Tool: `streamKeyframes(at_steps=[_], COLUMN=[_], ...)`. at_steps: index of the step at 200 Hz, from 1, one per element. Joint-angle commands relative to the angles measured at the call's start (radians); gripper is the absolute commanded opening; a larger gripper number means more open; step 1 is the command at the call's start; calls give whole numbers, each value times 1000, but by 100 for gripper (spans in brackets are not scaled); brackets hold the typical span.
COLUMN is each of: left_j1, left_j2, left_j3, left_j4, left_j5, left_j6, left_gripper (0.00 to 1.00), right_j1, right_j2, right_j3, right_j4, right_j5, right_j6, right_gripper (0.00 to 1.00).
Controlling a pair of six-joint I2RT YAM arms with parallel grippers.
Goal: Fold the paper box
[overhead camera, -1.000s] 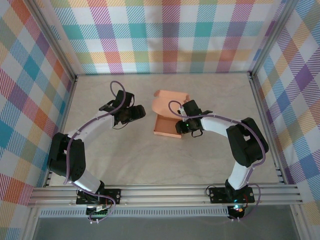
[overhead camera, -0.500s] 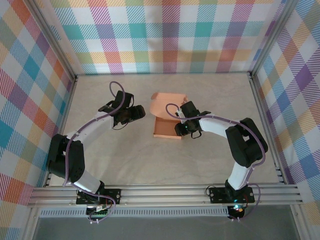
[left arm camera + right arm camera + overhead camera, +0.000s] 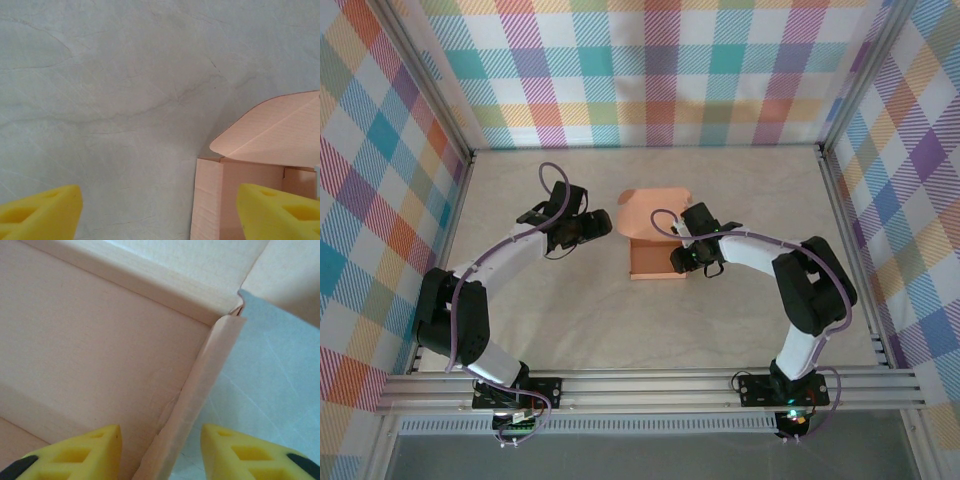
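paper box (image 3: 650, 258) swung square, lid shifted left, right hand (image 3: 680, 262) moved w/ it

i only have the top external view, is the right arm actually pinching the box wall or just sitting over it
Observer: not pinching. In the right wrist view the right gripper has its jaws astride the side wall of the paper box, one finger inside, one over the table, a gap showing on each side.
Operator: and the left, holding anything
Observer: no. The left gripper has its jaws wide apart with bare table between them; the box sits ahead to one side.
Operator: lid shut yet
Observer: no, the left wrist view shows the lid flap raised, folded back behind the open box.
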Motion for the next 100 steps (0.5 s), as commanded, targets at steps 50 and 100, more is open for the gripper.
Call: streamKeyframes(at_steps=[50,100], left_j1=[23,132], left_j2=[-18,150], left_j3=[66,313], left_j4=[143,18], left_j5=[28,339], left_j6=[330,582], left_gripper=[100,96], right_j1=[-21,-96], right_j2=[-240,-315], right_j3=[-4,20], right_j4=[-38,-80], right_j5=[-89,-177], right_j6=[-132,-191], right_gripper=[65,68])
